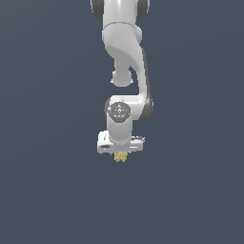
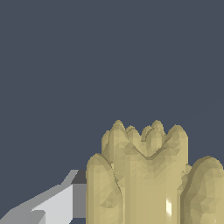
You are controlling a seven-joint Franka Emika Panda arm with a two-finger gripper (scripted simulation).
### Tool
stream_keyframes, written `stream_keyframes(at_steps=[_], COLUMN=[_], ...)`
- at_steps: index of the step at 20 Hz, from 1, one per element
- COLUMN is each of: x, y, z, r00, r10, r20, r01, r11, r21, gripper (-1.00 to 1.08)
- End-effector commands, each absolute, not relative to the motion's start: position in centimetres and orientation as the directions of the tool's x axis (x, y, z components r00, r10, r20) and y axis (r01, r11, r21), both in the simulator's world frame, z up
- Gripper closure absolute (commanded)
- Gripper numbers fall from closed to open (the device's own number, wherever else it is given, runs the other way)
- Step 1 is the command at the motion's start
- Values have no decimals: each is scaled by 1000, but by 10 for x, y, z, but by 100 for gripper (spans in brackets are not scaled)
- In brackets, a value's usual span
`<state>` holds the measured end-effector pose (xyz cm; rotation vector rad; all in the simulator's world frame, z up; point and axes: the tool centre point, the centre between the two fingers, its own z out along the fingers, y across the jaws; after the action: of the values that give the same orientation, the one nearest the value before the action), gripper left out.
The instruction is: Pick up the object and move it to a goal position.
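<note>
The object (image 1: 120,157) is a small pale yellow-tan lumpy thing with a ridged outline, sticking out just under the white gripper (image 1: 120,153) in the exterior view. In the wrist view the object (image 2: 144,179) fills the lower part of the picture, very close to the camera. One grey-white finger (image 2: 57,204) presses against its side; the other finger is hidden behind the object. The gripper is shut on the object.
The white arm (image 1: 125,52) reaches down from the top middle of the exterior view. All around is a plain dark blue-grey surface (image 1: 47,190) with no other objects or edges in view.
</note>
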<state>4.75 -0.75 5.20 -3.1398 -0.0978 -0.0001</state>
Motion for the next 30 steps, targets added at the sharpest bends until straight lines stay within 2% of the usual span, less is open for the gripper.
stream_keyframes(at_steps=[1,17,30], x=[55,111,135], y=[-25,-146,-192], z=[58,96,110], r00=[998,998,998], r10=[61,62,62], r20=[1,0,0], r01=[61,62,62], r11=[-998,-998,-998], r21=[0,0,0], gripper=[108,108,108])
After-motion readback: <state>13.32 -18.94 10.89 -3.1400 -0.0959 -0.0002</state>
